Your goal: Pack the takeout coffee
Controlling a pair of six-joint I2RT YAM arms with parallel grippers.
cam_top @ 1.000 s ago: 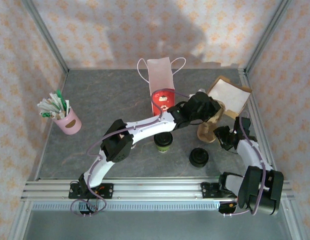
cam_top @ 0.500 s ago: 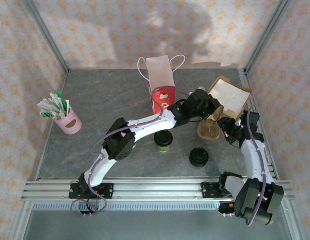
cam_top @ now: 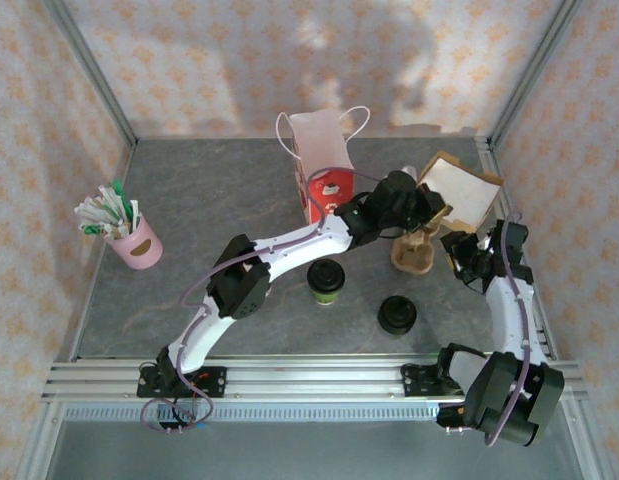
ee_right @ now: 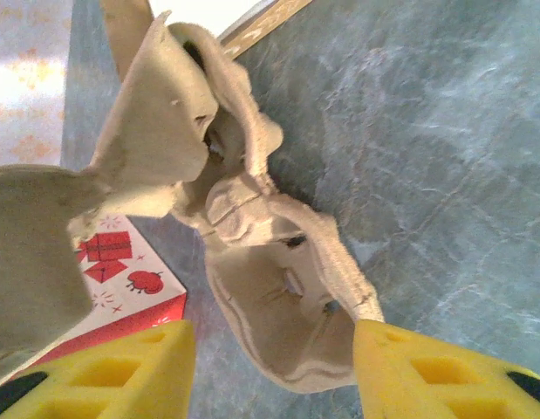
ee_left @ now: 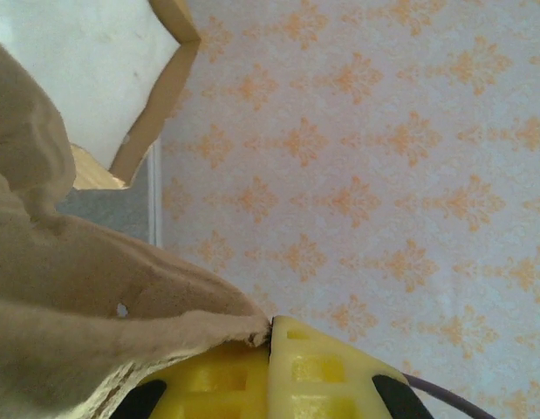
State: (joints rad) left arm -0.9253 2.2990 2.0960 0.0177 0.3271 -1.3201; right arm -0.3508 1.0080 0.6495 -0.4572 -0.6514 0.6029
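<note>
- Lids come first: the stack of black lids [cam_top: 397,315] sits low in the top view, centre right and close to the right arm. If you swing that arm back toward the middle, it may sweep the stack away.
- The takeout coffee [cam_top: 326,281] stands upright with its lid on at the centre of the top view. It is on the table [cam_top: 189,200], just beside the left arm's white forearm and well apart from both claws. Drop or drag that arm and you will likely tip it.
- Your right gripper [ee_right: 270,330] is released and holds nothing. In its wrist view its fingers stand either side of the low cell of the pulp carrier [ee_right: 278,297]. Close off-centre and you crush the soft wall or catch only a flap.
- Your left gripper [ee_left: 270,349] is clenched on a thin edge of the carrier, which hangs tilted from it. Whether the low end touches the table, you cannot tell. That ragged rim looks weak, so a pull from the other arm may tear it or slip it free.
- The gift bag [cam_top: 319,180] stands upper middle, just left of the clenched claw. It looks light, and a nudge from the wrist could topple it.
- The brown box [cam_top: 459,190] lies upper right, just behind the carrier. If you swing the carrier that way, it may snag on the open flap.
</note>
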